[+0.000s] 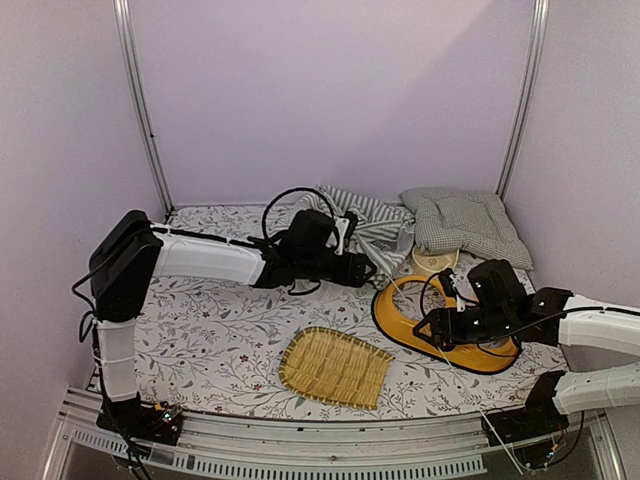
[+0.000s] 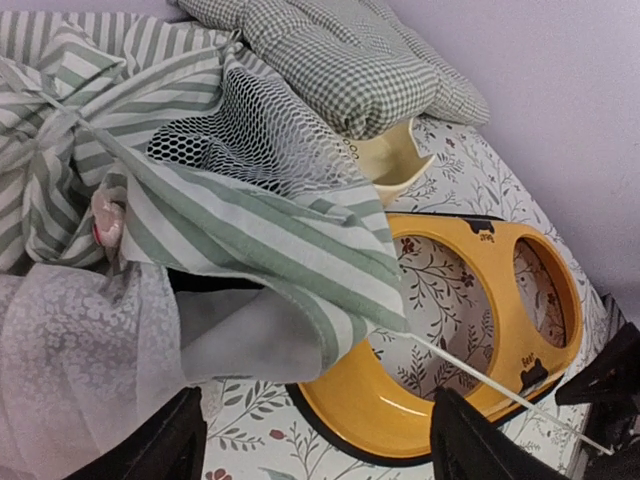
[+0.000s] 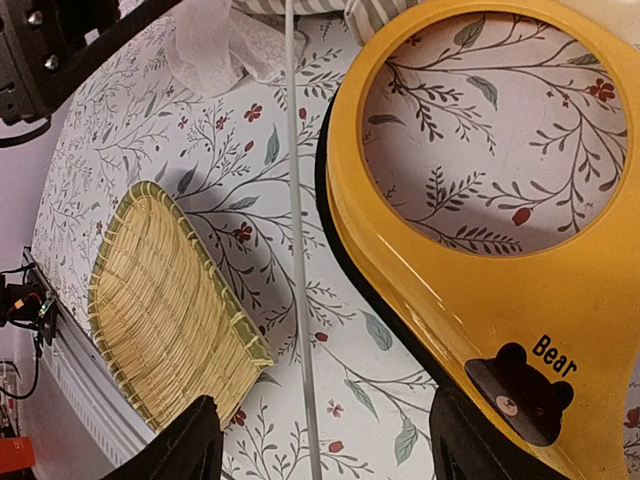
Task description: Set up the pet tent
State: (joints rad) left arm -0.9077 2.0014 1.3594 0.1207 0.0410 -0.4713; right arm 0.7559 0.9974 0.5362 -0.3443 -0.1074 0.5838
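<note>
The pet tent [image 1: 370, 222] lies collapsed at the back centre, a heap of grey-green and white striped fabric. In the left wrist view the tent [image 2: 270, 240] shows a mesh window [image 2: 250, 140], a lace curtain [image 2: 80, 340] and a thin white pole [image 2: 500, 390] sticking out over the yellow stand. My left gripper [image 1: 362, 270] is open just in front of the fabric, and it also shows empty in its own view [image 2: 315, 455]. My right gripper [image 1: 426, 328] is open, and in its own view [image 3: 325, 455] the pole [image 3: 298, 200] runs between the spread fingers, untouched.
A yellow two-hole bowl stand [image 1: 390, 318] lies right of centre, under the pole. A woven bamboo tray [image 1: 335, 367] sits near the front. A green-white gingham cushion [image 1: 465, 222] and a cream bowl [image 1: 435, 262] are at the back right. Walls enclose three sides.
</note>
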